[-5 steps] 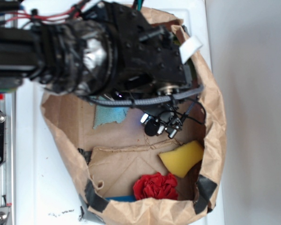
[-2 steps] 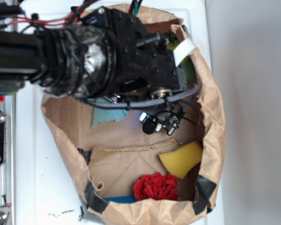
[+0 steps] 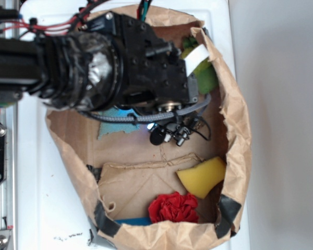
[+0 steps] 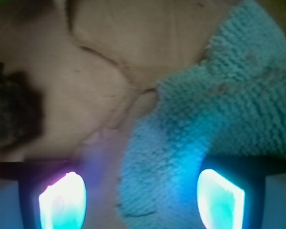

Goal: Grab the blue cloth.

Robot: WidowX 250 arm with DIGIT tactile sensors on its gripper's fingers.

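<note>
Approach stage, by my reading — nothing gripped yet. Pincer (image 4: 142,200) stands wide open over the pale turquoise-blue terry cloth (image 4: 214,124); its two glowing fingertips (image 4: 62,200) sit well apart, one over bare paper, the other over the cloth. Left to do: lower and close on the cloth. Cloth lies flat on the floor of the crumpled brown paper bag (image 3: 239,130), upper-left part, mostly hidden under the black robot wrist (image 3: 141,67) in the exterior view. Surface looks fuzzy, looped, soft — one ragged edge lies between the fingertips.
</note>
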